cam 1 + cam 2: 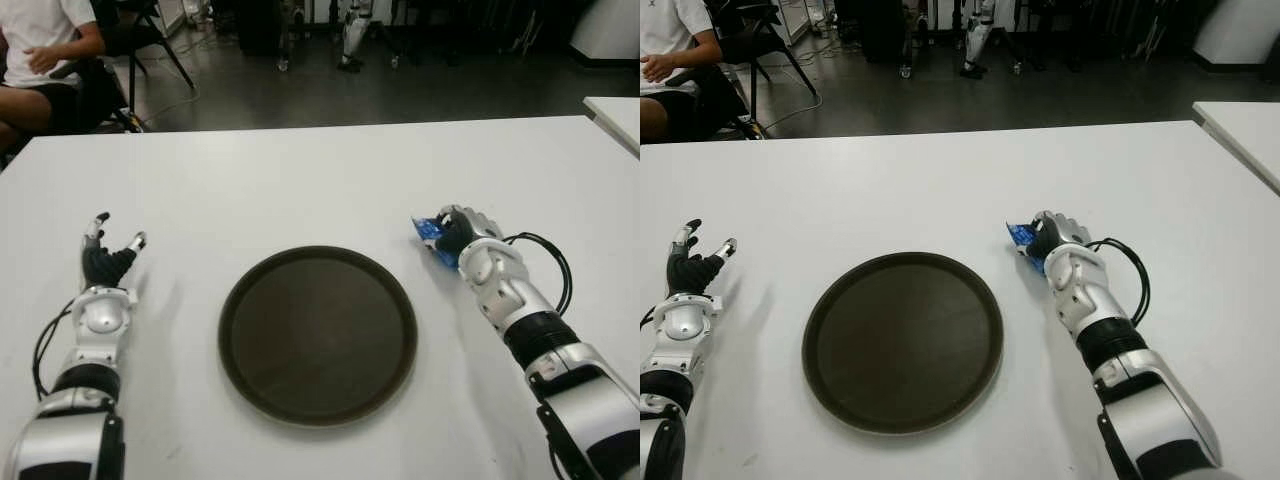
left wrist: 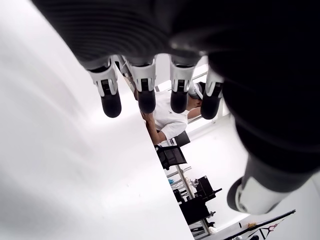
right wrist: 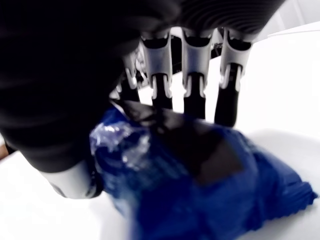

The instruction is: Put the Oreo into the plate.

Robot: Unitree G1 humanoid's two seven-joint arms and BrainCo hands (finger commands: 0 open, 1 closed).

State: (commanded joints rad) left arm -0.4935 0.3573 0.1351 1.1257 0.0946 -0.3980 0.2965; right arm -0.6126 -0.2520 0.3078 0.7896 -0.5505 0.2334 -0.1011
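The blue Oreo packet (image 1: 430, 232) lies on the white table (image 1: 300, 190), just right of the dark round plate (image 1: 317, 335). My right hand (image 1: 456, 236) covers it from the right, so only its left end shows in the eye views. In the right wrist view the fingers (image 3: 192, 85) press on the top of the packet (image 3: 200, 185) and the thumb (image 3: 70, 180) sits against its side. The plate holds nothing. My left hand (image 1: 108, 256) shows left of the plate, fingers (image 2: 145, 95) spread and holding nothing.
A second white table (image 1: 615, 115) stands at the far right. A seated person (image 1: 40, 60) and chair are behind the table's far left corner. Equipment stands on the dark floor beyond the far edge.
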